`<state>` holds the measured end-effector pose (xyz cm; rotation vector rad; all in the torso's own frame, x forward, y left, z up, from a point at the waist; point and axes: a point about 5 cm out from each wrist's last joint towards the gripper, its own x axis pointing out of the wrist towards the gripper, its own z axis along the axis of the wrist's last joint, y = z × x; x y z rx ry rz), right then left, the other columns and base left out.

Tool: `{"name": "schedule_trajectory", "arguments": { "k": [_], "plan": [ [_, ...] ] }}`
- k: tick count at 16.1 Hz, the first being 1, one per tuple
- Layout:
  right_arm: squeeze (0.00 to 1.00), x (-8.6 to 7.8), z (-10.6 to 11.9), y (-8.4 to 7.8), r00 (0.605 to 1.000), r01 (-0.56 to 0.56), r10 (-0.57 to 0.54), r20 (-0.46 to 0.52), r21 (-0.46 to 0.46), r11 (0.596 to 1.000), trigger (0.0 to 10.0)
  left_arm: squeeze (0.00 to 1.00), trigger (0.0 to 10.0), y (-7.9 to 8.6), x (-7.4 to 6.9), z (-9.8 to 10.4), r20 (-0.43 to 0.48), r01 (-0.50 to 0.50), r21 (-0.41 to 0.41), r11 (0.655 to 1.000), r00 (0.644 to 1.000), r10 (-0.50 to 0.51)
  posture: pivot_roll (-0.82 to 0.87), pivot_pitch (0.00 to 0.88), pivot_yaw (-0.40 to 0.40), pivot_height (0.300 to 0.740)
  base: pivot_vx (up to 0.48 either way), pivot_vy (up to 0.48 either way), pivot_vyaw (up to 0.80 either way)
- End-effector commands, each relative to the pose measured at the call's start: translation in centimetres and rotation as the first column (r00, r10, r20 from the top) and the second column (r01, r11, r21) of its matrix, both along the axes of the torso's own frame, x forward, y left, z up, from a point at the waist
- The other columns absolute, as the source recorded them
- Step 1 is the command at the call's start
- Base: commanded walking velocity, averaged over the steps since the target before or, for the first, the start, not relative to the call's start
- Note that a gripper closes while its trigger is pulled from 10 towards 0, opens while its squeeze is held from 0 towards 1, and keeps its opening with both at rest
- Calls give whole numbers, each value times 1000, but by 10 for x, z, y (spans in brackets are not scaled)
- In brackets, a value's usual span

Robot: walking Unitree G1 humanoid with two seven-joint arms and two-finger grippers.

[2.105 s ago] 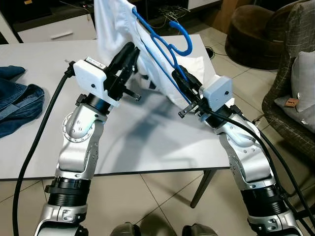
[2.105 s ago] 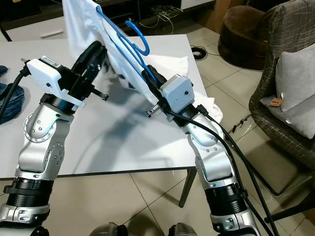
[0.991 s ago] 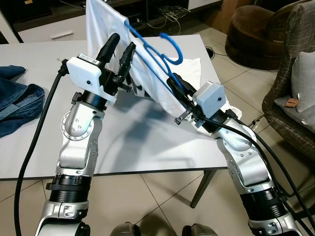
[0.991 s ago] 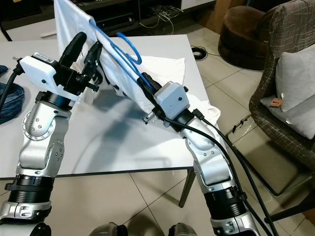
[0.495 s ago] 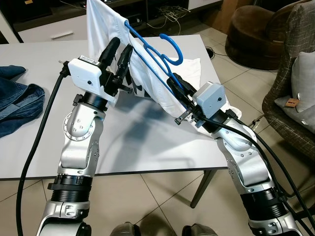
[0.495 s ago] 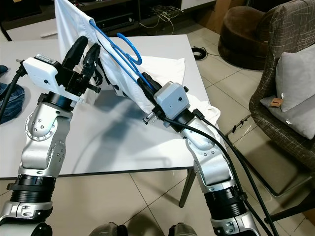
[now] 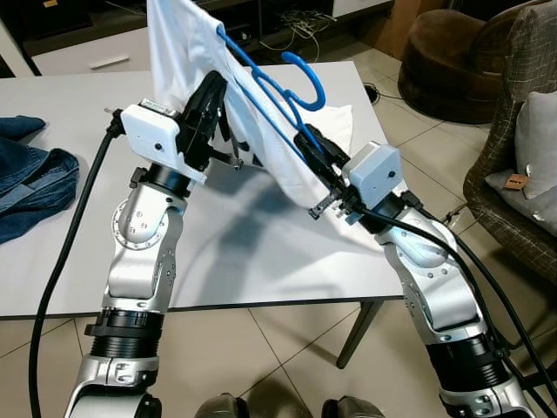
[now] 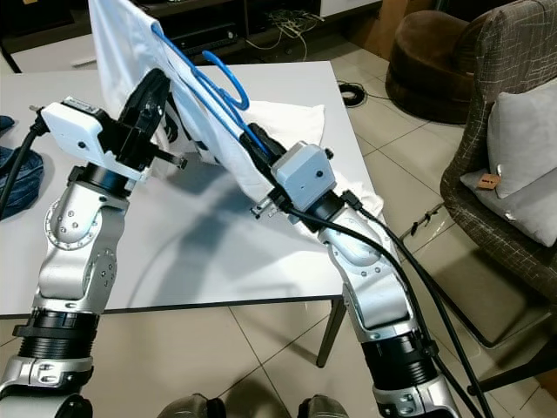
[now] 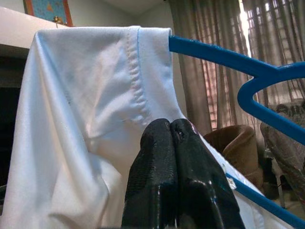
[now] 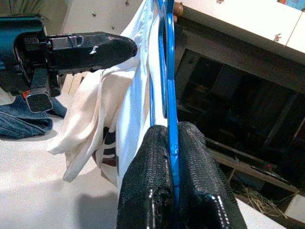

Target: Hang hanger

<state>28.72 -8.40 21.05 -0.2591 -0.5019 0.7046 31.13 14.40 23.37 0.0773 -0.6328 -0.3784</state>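
Take the white table (image 7: 218, 261) as your reference. The blue hanger (image 7: 296, 91) is held up in the air above its far half, tilted, with its hook (image 7: 306, 78) curving toward the table's right side. A white shirt (image 7: 187, 43) is draped over the hanger's upper end and trails down to the tabletop, where more of the cloth lies bunched at the table's far right corner.

Your right gripper (image 10: 172, 143) is above the right half of the table. Its two black fingers are pressed together on the hanger's shoulder arm, with the blue bar running up from between them; the right wrist view confirms the pinch. The shirt hangs just beside those fingers.

Your left gripper (image 9: 170, 131) is above the middle of the table, raised against the shirt just below the hanger's upper end. In the left wrist view its fingers sit tight together with no gap between the tips, which lie against the white cloth below the hem. Whether a fold of cloth is caught between them is not clear from these views; it may be merely touching.

A pair of blue jeans (image 7: 30, 178) lies at the table's left edge, well apart from both grippers. A brown armchair (image 7: 452, 61) stands beyond the table's right side, and a patterned chair (image 8: 513, 131) with a grey cushion stands nearer on that same side. The floor (image 7: 261, 348) under the table is tiled.
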Motion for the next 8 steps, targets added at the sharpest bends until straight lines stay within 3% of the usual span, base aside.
{"name": "schedule_trajectory", "arguments": {
  "k": [1, 8],
  "plan": [
    [0, -4, 9, 4, 999, -27, 27, 45, 13, 1000, 10000, 0, 0, 1, 1, 2, 5, 3, 4, 1000, 1000, -3, -79, 53, 54, 740, 0, 0, 0],
    [0, -5, 9, 7, 998, -29, 29, 53, -2, 1000, 10000, 0, 0, -2, -1, 4, 27, 9, 14, 1000, 1000, -10, -76, 54, 52, 740, 0, 0, 0]
  ]
}}
